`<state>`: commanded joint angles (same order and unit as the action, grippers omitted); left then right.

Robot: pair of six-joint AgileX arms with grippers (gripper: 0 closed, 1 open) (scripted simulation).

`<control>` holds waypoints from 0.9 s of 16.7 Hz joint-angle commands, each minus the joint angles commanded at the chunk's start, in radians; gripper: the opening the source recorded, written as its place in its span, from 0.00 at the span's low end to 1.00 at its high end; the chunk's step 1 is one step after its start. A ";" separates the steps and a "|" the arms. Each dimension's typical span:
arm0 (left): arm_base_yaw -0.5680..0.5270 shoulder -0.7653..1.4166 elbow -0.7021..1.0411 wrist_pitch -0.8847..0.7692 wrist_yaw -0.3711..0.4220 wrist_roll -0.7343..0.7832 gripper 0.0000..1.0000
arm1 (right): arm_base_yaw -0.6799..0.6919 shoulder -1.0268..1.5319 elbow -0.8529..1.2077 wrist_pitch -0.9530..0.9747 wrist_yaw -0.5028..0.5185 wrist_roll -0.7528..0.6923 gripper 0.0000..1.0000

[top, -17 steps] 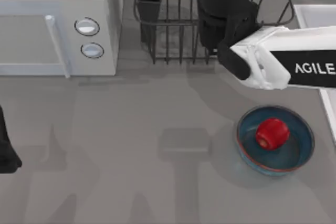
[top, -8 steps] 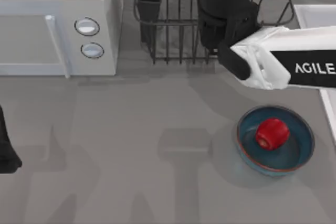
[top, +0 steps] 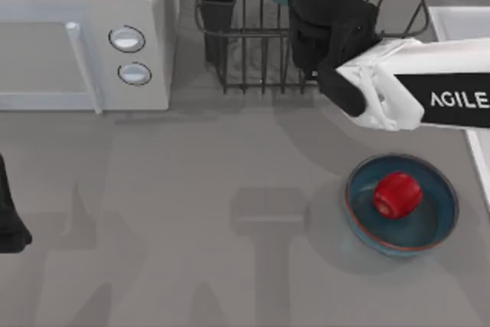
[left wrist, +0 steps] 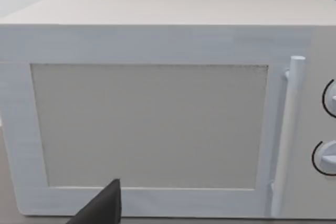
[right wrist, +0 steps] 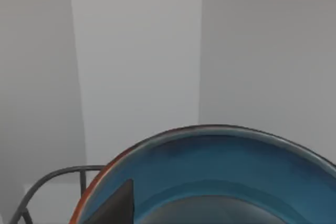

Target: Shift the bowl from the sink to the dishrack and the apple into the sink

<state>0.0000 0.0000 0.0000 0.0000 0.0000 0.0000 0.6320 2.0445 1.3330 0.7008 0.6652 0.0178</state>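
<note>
Reaching over the dishrack [top: 253, 44] at the surface's [top: 191, 189] far edge, the right arm carries a bowl [right wrist: 220, 177] just beside its tool, whose finger [right wrist: 113, 205] overlaps the rim; whether it pinches the bowl I cannot tell. The apple [top: 396, 194] lies in a second bowl [top: 402, 204] near the right edge, beside the sink [top: 459, 24]. The left arm sits parked at the left edge, facing the microwave [left wrist: 157, 108]

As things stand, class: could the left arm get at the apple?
Probably yes: the apple lies uncovered in a bowl on the table's right, open tabletop between, though the left arm is parked far left.
</note>
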 joint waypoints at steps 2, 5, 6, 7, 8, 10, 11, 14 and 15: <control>0.000 0.000 0.000 0.000 0.000 0.000 1.00 | 0.000 0.000 0.000 0.000 0.000 0.000 1.00; 0.000 0.000 0.000 0.000 0.000 0.000 1.00 | 0.003 0.000 0.000 0.000 0.000 0.000 1.00; 0.000 0.000 0.000 0.000 0.000 0.000 1.00 | 0.006 -0.007 -0.008 -0.009 -0.009 0.001 1.00; 0.000 0.000 0.000 0.000 0.000 0.000 1.00 | 0.009 -0.022 -0.027 -0.026 -0.028 0.002 1.00; 0.000 0.000 0.000 0.000 0.000 0.000 1.00 | 0.011 -0.045 -0.055 -0.053 -0.055 0.002 1.00; 0.000 0.000 0.000 0.000 0.000 0.000 1.00 | -0.003 -0.119 -0.140 -0.116 -0.119 -0.003 1.00; 0.000 0.000 0.000 0.000 0.000 0.000 1.00 | -0.018 -0.169 -0.198 -0.148 -0.147 -0.009 1.00; 0.000 0.000 0.000 0.000 0.000 0.000 1.00 | -0.095 -0.329 -0.391 -0.240 -0.209 -0.036 1.00; 0.000 0.000 0.000 0.000 0.000 0.000 1.00 | -0.129 -0.393 -0.447 -0.271 -0.227 -0.046 1.00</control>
<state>0.0000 0.0000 0.0000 0.0000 0.0000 0.0000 0.5033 1.6510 0.8858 0.4297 0.4381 -0.0283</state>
